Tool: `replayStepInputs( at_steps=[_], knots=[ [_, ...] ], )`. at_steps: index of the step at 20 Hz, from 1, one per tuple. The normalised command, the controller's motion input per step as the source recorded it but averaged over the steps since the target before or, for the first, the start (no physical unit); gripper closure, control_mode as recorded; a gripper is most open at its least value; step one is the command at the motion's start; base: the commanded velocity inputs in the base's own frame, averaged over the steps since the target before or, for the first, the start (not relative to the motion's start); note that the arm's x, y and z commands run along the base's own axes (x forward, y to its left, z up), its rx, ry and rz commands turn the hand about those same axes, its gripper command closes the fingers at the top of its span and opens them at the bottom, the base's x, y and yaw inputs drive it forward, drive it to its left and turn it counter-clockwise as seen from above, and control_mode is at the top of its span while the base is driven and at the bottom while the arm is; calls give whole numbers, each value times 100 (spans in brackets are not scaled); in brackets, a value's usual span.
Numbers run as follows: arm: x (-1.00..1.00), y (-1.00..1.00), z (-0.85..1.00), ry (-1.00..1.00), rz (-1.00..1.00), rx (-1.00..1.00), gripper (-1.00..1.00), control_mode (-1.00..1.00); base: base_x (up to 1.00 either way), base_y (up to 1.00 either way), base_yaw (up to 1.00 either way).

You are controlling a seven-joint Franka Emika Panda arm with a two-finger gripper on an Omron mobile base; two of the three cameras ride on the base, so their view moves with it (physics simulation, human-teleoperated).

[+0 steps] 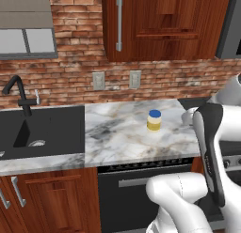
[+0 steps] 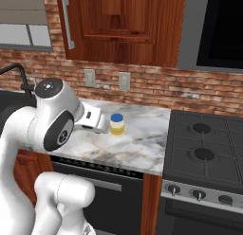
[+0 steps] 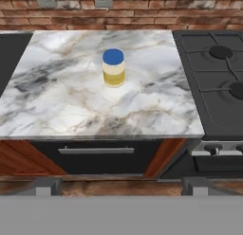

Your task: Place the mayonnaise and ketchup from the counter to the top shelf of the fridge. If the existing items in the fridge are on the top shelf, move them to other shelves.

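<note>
The mayonnaise point(image 3: 114, 67) is seen standing upright and alone on the marble surface point(image 3: 71, 101), well apart from the fingers point(image 3: 118, 186), which are spread wide, apparently for an approach.

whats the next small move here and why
Probably move the tool forward and down toward the mayonnaise. The jar stands upright and alone on the counter, well ahead of the open fingertips, with nothing held between them. No ketchup shows on this stretch of marble, so the jar looks like the thing to pick up.
</note>
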Motion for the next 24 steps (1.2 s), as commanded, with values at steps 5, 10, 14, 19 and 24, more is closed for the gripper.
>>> replayStepInputs(
  at_steps=[5, 10, 14, 19, 24],
  knots=[
    [98, 11, -64, 1, -1, 12, -100, -100, 0, 0, 0],
    [100, 23, -38, 0, -1, 6, -100, -100, 0, 0, 0],
    [99, 17, -4, 0, 0, 0, -100, -100, 0, 0, 0],
    [85, 3, 0, 5, 0, 0, -100, -100, 0, 0, 0],
    [61, 0, -2, 11, 0, 0, -100, -100, 0, 0, 0]
  ],
)
